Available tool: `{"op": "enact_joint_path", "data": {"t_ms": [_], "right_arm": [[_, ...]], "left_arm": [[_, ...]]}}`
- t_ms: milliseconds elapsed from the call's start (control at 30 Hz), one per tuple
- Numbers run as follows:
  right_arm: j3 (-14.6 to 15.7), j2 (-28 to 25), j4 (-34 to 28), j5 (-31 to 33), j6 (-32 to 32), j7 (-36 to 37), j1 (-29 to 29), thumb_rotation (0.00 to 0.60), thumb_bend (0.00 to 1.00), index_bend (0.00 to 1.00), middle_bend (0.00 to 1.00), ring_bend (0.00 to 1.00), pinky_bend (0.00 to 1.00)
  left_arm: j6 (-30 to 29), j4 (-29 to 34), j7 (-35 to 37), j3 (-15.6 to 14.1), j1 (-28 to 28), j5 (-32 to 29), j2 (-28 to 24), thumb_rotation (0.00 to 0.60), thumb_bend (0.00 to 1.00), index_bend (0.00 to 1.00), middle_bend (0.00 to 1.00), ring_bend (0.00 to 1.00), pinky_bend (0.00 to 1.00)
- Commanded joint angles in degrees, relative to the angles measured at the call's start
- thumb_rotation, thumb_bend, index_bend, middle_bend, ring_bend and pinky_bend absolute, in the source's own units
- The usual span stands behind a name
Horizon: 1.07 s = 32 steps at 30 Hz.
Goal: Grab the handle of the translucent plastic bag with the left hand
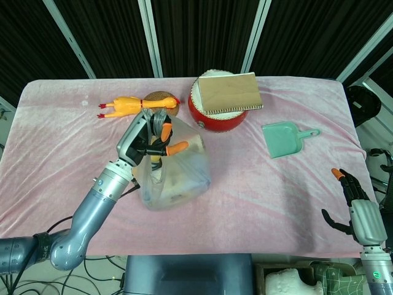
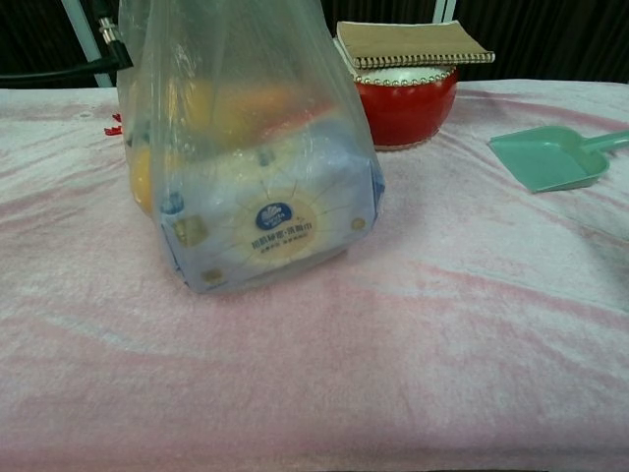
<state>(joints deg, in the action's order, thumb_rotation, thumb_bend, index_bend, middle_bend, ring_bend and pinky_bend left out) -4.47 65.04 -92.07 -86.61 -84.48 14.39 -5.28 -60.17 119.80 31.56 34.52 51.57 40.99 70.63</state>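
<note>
The translucent plastic bag (image 1: 178, 175) hangs lifted off the pink cloth, with a blue and white package showing through it (image 2: 265, 211). My left hand (image 1: 150, 138) grips the gathered handles at the bag's top, its fingers curled around them. In the chest view the bag fills the upper left and the hand itself is out of frame. My right hand (image 1: 359, 212) hovers by the table's right front corner with its fingers apart, holding nothing.
A red drum (image 1: 216, 114) with a spiral notebook (image 1: 228, 92) on top stands behind the bag. A rubber chicken (image 1: 123, 106) lies by a brown woven coaster (image 1: 161, 98) at the back left. A green dustpan (image 1: 284, 139) lies on the right.
</note>
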Motion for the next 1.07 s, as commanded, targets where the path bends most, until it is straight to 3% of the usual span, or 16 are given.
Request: {"op": "enact_joint_path", "data": {"t_ms": [33, 633, 1067], "right_arm": [[0.00, 0.01, -0.01, 0.04, 0.01, -0.04, 0.01, 0.600, 0.27, 0.00, 0.00, 0.00, 0.18], [0.10, 0.04, -0.19, -0.11, -0.11, -0.30, 0.04, 0.600, 0.27, 0.00, 0.00, 0.00, 0.18], [0.11, 0.01, -0.18, -0.15, -0.15, -0.22, 0.04, 0.600, 0.27, 0.00, 0.00, 0.00, 0.18]], "left_arm": [[-0.53, 1.72, -2.27, 2.37, 1.06, -1.97, -1.60, 0.600, 0.16, 0.80, 0.99, 0.89, 0.81], [-3.17, 6.07, -12.36, 13.52, 8.90, -14.73, -8.67, 0.600, 0.13, 0.80, 0.99, 0.90, 0.81], [-4.06, 7.04, -14.15, 14.90, 11.08, -19.17, -10.08, 0.600, 0.13, 0.80, 0.99, 0.90, 0.81]]}}
